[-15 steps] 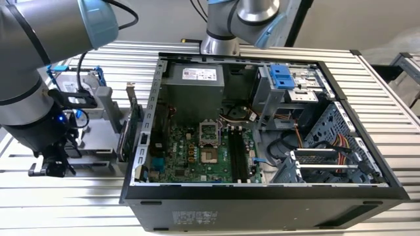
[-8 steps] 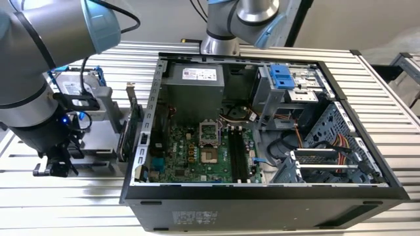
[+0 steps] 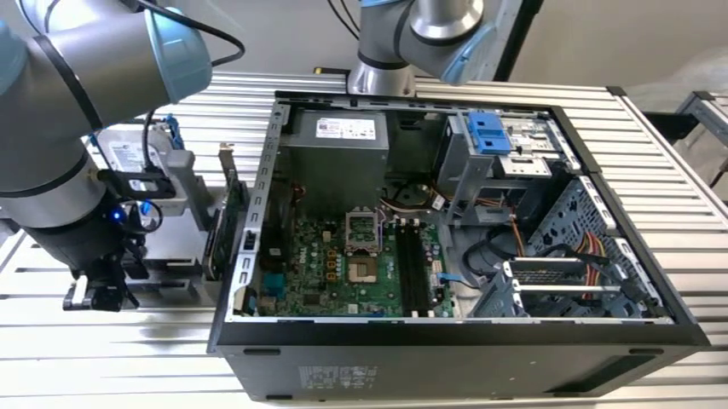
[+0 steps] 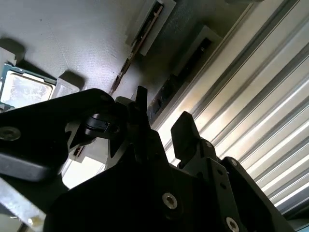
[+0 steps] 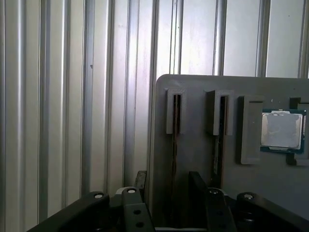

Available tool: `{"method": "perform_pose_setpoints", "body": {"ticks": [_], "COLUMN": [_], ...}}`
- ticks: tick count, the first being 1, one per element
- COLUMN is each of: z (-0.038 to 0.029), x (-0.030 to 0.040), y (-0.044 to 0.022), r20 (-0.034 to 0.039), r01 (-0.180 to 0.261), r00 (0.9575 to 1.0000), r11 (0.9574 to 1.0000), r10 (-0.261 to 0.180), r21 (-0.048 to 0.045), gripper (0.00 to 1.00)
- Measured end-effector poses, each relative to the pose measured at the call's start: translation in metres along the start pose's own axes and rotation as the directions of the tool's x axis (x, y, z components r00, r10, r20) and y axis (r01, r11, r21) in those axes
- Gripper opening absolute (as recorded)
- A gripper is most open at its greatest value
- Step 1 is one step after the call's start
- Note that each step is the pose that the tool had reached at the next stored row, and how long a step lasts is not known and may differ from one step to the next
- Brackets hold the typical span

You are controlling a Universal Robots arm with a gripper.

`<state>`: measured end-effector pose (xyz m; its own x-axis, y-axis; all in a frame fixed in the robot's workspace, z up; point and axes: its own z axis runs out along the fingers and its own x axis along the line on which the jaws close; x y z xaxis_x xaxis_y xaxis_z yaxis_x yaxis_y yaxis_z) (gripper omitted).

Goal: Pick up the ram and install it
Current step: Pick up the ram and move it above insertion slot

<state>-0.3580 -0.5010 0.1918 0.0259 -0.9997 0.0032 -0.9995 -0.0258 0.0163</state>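
Dark with a brownish edge, the long thin ram stick stands on edge in the slot nearest the rim of a grey plastic holder tray; the black claw is spread, one finger either side of it; the tray rests on a ribbed aluminium worktop.

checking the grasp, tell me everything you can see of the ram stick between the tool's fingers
The ram shows edge-on as a thin, dark, brownish strip. It stands on edge in the grey holder, in the slot nearest its edge. The open tool straddles it, with a gap on each side.
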Motion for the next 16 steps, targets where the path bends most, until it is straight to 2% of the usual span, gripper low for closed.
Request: {"method": "perform_pose_setpoints", "body": {"ticks": [12, 13, 16], "z": [0.0002, 0.0002, 0.0003], "x": [0.0, 0.0, -0.0001], "y": [0.0, 0.0, 0.0], "r20": [0.0001, 0.001, 0.0103], "r01": [0.0, 0.0, 0.0], "r00": [1.0, 1.0, 0.9999], "r11": [1.0, 1.0, 1.0], "r10": [0.0, 0.0, 0.0], "r21": [0.0, 0.0, 0.0003], "gripper": [1.0, 1.0, 1.0]}}
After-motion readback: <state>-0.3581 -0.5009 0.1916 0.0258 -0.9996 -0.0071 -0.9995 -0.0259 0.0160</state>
